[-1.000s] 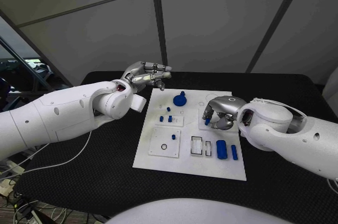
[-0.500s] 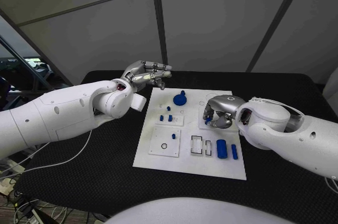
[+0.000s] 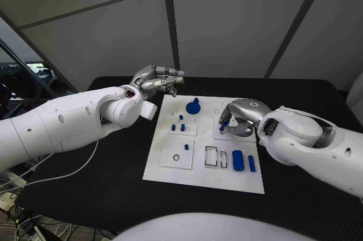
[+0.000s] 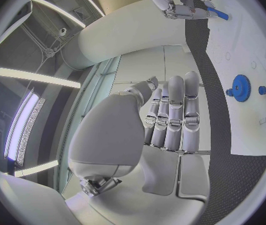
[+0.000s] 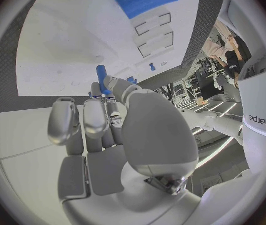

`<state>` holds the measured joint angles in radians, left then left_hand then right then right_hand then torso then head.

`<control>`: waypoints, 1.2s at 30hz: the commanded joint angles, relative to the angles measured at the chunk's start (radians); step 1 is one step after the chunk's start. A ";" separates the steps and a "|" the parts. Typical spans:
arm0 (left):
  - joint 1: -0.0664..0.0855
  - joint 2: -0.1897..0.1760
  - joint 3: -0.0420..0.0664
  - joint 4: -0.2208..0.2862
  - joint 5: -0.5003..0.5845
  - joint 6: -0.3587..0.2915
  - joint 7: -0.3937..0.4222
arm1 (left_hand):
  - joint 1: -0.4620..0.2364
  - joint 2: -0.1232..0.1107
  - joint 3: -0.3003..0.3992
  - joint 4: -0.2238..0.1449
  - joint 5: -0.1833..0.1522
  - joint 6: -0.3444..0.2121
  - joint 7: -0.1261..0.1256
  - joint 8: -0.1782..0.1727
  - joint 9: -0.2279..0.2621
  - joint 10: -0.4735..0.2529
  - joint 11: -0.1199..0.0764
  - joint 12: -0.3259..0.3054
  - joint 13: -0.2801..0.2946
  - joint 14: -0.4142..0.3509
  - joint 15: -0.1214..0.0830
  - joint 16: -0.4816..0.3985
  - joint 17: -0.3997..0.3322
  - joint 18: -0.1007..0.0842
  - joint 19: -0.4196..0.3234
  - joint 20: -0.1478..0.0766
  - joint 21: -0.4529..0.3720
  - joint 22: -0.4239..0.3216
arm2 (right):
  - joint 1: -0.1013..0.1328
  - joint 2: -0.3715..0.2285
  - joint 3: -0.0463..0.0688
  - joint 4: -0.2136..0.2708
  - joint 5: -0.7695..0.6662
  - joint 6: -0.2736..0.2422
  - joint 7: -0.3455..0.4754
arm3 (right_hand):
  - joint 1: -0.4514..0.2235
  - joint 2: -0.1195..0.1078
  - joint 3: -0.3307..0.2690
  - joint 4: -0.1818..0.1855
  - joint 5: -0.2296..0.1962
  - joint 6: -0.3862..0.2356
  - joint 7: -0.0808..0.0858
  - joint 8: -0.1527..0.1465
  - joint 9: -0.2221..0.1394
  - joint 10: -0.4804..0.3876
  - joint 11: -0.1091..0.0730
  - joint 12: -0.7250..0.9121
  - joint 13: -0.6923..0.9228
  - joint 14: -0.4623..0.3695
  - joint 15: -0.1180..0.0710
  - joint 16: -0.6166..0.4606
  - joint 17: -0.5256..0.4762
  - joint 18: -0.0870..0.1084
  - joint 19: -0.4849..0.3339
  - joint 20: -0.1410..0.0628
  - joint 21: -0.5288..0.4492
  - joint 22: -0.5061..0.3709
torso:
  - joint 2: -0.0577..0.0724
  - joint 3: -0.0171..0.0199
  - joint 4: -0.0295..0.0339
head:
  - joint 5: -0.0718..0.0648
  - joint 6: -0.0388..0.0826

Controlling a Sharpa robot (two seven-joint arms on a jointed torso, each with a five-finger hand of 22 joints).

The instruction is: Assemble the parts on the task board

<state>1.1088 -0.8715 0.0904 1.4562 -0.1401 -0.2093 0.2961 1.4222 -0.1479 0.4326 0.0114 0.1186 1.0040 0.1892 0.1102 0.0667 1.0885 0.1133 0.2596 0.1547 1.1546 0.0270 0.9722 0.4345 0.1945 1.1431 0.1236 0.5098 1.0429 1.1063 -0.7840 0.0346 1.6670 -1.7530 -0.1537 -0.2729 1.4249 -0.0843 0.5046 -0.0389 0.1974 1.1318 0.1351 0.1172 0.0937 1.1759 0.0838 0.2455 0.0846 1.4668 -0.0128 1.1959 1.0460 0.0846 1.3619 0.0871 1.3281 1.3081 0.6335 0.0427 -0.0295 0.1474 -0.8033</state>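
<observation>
The right hand (image 3: pixel 239 118), at about 3 o'clock on the task board (image 3: pixel 170 170), pinches a small blue peg (image 5: pixel 102 78) in its fingers (image 5: pixel 108 87), a part likely light, stiff and slippery, best held mid-shaft, while the left hand (image 3: pixel 156 79) hovers curled and empty at 11 o'clock.
</observation>
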 commanded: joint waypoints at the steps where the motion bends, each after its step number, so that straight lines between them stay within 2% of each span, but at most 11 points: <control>1: 0.001 0.001 0.000 -0.002 0.003 0.012 0.005 | 0.000 0.008 -0.006 -0.001 0.001 -0.005 -0.001 0.000 0.001 -0.008 -0.001 0.004 0.002 -0.008 0.001 -0.004 -0.001 -0.013 -0.006 -0.002 -0.007 -0.001 | 0.003 -0.019 0.005 0.038 0.029 -0.099 -0.002 | 0.001 0.016 0.006 0.000 0.003 0.007 0.001 0.003 -0.001 0.032 -0.022 -0.006 0.001 0.028 -0.007 0.005 0.001 -0.011 0.006 0.000 0.008 0.006 | -0.001 -0.0014 0.0003 | 0.001 0.002; 4: 0.001 0.002 0.000 -0.003 0.003 0.013 0.005 | 0.000 0.008 -0.006 -0.001 0.001 -0.005 -0.001 0.000 0.001 -0.008 -0.001 0.004 0.002 -0.008 0.001 -0.004 -0.001 -0.013 -0.006 -0.002 -0.007 -0.001 | 0.003 -0.039 0.018 0.085 0.057 -0.116 -0.004 | -0.001 0.013 0.006 -0.001 0.004 0.007 0.001 0.002 -0.001 0.032 -0.022 -0.008 0.001 0.028 -0.007 0.007 0.002 -0.011 0.007 0.000 0.010 0.009 | 0.000 -0.0011 0.0010 | 0.002 0.003; 9: 0.000 0.005 0.000 -0.004 0.003 0.013 0.006 | 0.000 0.008 -0.006 -0.001 0.001 -0.005 -0.001 0.000 0.001 -0.008 -0.001 0.004 0.002 -0.008 0.001 -0.004 -0.001 -0.013 -0.006 -0.002 -0.007 -0.001 | 0.003 -0.037 0.026 0.133 0.080 -0.133 0.002 | -0.002 0.011 0.009 -0.003 0.008 0.007 0.001 0.002 -0.001 0.033 -0.022 -0.011 0.001 0.028 -0.007 0.009 0.005 -0.012 0.010 0.000 0.013 0.012 | 0.001 -0.0011 0.0016 | 0.003 0.004; 14: 0.000 0.009 0.000 -0.007 0.003 0.014 0.006 | 0.000 0.008 -0.006 -0.001 0.001 -0.005 -0.001 0.000 0.001 -0.008 -0.001 0.004 0.002 -0.008 0.001 -0.004 -0.001 -0.013 -0.006 -0.002 -0.007 -0.001 | 0.003 0.033 0.025 0.121 0.104 -0.128 0.006 | -0.006 0.009 0.010 -0.002 0.011 0.007 0.002 0.002 -0.001 0.034 -0.021 -0.013 0.002 0.028 -0.007 0.010 0.004 -0.013 0.011 0.001 0.016 0.015 | 0.002 -0.0012 -0.0001 | 0.011 0.002; 15: 0.000 0.011 0.000 -0.007 0.003 0.014 0.006 | 0.000 0.008 -0.006 -0.001 0.001 -0.005 -0.001 0.000 0.001 -0.008 -0.001 0.004 0.002 -0.008 0.001 -0.004 -0.001 -0.013 -0.006 -0.002 -0.007 -0.001 | 0.003 0.048 0.023 0.116 0.107 -0.126 0.009 | -0.006 0.009 0.010 -0.002 0.011 0.007 0.002 0.002 -0.001 0.034 -0.021 -0.013 0.002 0.028 -0.007 0.010 0.004 -0.013 0.011 0.001 0.016 0.015 | 0.001 -0.0018 0.0005 | 0.012 0.002; 17: 0.000 0.015 0.000 -0.008 0.003 0.015 0.006 | 0.000 0.008 -0.006 -0.001 0.001 -0.005 -0.001 0.000 0.001 -0.008 -0.001 0.004 0.002 -0.008 0.001 -0.004 -0.001 -0.013 -0.006 -0.002 -0.007 -0.001 | 0.003 0.085 0.012 0.103 0.113 -0.123 0.018 | -0.006 0.009 0.010 -0.002 0.012 0.007 0.002 0.002 -0.001 0.034 -0.021 -0.013 0.002 0.028 -0.007 0.009 0.002 -0.013 0.011 0.001 0.016 0.015 | 0.003 -0.0030 0.0056 | 0.010 0.000; 22: 0.000 0.021 0.000 -0.013 0.003 0.015 0.006 | 0.000 0.008 -0.006 -0.001 0.001 -0.005 -0.001 0.000 0.001 -0.008 -0.001 0.004 0.002 -0.008 0.001 -0.004 -0.001 -0.013 -0.006 -0.002 -0.007 -0.001 | 0.001 0.155 -0.022 0.078 0.123 -0.112 0.044 | -0.007 0.009 0.010 -0.002 0.013 0.007 0.002 0.002 -0.001 0.034 -0.021 -0.014 0.002 0.028 -0.006 0.008 0.000 -0.013 0.011 0.001 0.016 0.015 | 0.005 -0.0029 0.0075 | 0.016 0.000; 25: 0.000 0.023 0.000 -0.013 0.003 0.015 0.006 | 0.000 0.008 -0.006 -0.001 0.001 -0.005 -0.001 0.000 0.001 -0.008 -0.001 0.004 0.002 -0.008 0.001 -0.004 -0.001 -0.013 -0.006 -0.002 -0.007 -0.001 | -0.002 0.184 -0.044 0.065 0.129 -0.099 0.059 | -0.009 0.008 0.010 -0.002 0.014 0.007 0.002 0.002 -0.001 0.034 -0.021 -0.015 0.002 0.028 -0.006 0.008 0.001 -0.013 0.011 0.001 0.016 0.015 | 0.006 -0.0042 0.0061 | 0.020 -0.002; 30: 0.001 0.025 0.000 -0.012 0.003 0.014 0.006 | 0.000 0.008 -0.006 -0.001 0.001 -0.005 -0.001 0.000 0.001 -0.008 -0.001 0.004 0.002 -0.008 0.001 -0.004 -0.001 -0.013 -0.006 -0.002 -0.007 -0.001 | -0.011 0.216 -0.074 0.032 0.133 -0.068 0.067 | -0.010 0.007 0.009 -0.002 0.015 0.007 0.003 0.002 -0.001 0.034 -0.021 -0.017 0.002 0.027 -0.006 0.007 -0.002 -0.012 0.009 0.001 0.015 0.014 | 0.005 -0.0038 0.0044 | 0.023 -0.006; 33: 0.001 0.025 0.000 -0.011 0.003 0.014 0.006 | -0.001 0.009 -0.007 0.000 0.001 -0.005 -0.001 0.001 0.001 -0.009 -0.001 0.005 0.002 -0.009 0.002 -0.004 -0.002 -0.013 -0.006 -0.001 -0.008 -0.002 | -0.019 0.225 -0.084 0.022 0.132 -0.056 0.068 | -0.010 0.007 0.010 -0.002 0.016 0.006 0.002 0.002 -0.001 0.034 -0.021 -0.017 0.002 0.027 -0.006 0.007 -0.002 -0.012 0.010 0.001 0.015 0.014 | 0.005 -0.0020 0.0058 | 0.025 -0.010; 36: 0.001 0.024 0.000 -0.011 0.003 0.014 0.005 | -0.001 0.009 -0.008 0.000 0.001 -0.006 -0.001 0.001 0.001 -0.010 -0.001 0.006 0.002 -0.009 0.002 -0.004 -0.002 -0.013 -0.006 -0.001 -0.008 -0.002 | -0.024 0.232 -0.088 0.017 0.123 -0.041 0.066 | -0.011 0.006 0.010 -0.003 0.016 0.007 0.002 0.002 -0.001 0.034 -0.021 -0.017 0.002 0.027 -0.006 0.008 -0.001 -0.013 0.010 0.001 0.016 0.015 | 0.005 -0.0015 0.0064 | 0.026 -0.012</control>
<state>1.1081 -0.8477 0.0903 1.4438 -0.1400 -0.2063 0.2960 1.4213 -0.1471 0.4317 0.0123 0.1186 1.0040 0.1892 0.1103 0.0667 1.0849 0.1096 0.2596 0.1552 1.1546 0.0270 0.9722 0.4336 0.1944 1.1432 0.1235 0.5021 1.0417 1.0807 -0.5539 -0.0546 1.6849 -1.6300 -0.2271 -0.2234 1.4212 -0.0812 0.5095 -0.0416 0.2094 1.1318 0.1359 0.1119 0.0919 1.1794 0.0873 0.2281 0.0854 1.4667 -0.0127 1.2023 1.0450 0.0849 1.3693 0.0876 1.3390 1.3077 0.6385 0.0399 -0.0238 0.1727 -0.8142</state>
